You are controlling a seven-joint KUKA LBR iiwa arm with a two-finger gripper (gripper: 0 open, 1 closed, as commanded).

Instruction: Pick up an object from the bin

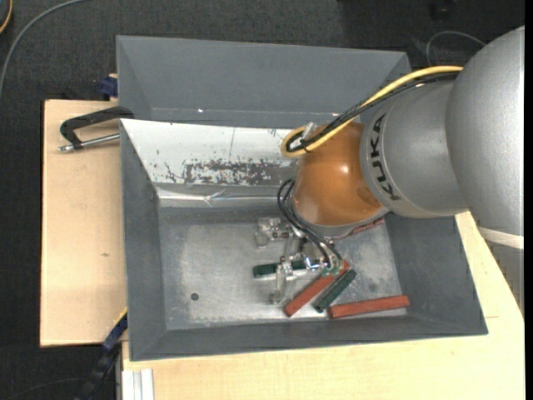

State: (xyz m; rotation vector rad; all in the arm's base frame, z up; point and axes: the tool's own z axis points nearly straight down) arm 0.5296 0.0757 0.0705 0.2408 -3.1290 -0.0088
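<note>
I had the arm (466,132) lying across the right side of the bin (141,248), wrist tipped down toward the floor. The orange wrist cover (329,182) sat up and left of the long red bar (369,307), and a yellow cable (391,86) looped over its top. The gripper (293,265) hung below the cover, low over the floor, left of the red bar and a bit further back. Open or closed, I couldn't tell: too much metal and wiring bunched there. I couldn't make out anything gripped either.

Bin contents: all in one small heap w/ the red bar at its right end.
- The red bar lay flat, roughly parallel to the front wall and near it.
- A dark green stick (336,287) lay slanted just left of the bar's left end.
- A reddish-brown stick (304,297) lay alongside the green one, further left. Its upper end reached in under the gripper, but the small dark green piece was nearer to it.
- A small dark green piece (266,269) sat at the gripper's fingers, well left of the bar.
- The silvery bit (268,232) further back, partly under the cover's shadow, was part of the gripper, not a loose thing.

For room to move, open grey floor ran far left of the bar, w/ only a dark speck (194,297) on it. The bar's right end sat near the foot of the sloping right wall.
</note>
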